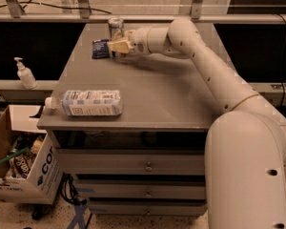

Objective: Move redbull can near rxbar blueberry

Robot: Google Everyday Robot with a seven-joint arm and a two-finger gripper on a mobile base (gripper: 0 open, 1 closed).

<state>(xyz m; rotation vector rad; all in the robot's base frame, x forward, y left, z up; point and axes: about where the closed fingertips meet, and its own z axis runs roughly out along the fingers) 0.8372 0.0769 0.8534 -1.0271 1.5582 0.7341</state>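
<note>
My gripper [118,46] is at the far left of the table [171,104], directly in front of the redbull can [116,26] and just beside the rxbar blueberry [100,48]. I cannot tell whether it is clamped on the can or free of it. The can stands upright with its long axis vertical and its silver top up; its lower part is hidden behind my gripper. The bar lies flat, its length running roughly toward the table's back edge. To do this step well, I'd hold the can vertical, set it close to the wrapper but not on it, then back away without brushing either.

The gripper [118,46] sits at the table's [157,94] far end — beside the rxbar blueberry [100,48], fronting the redbull can [116,26].
</note>
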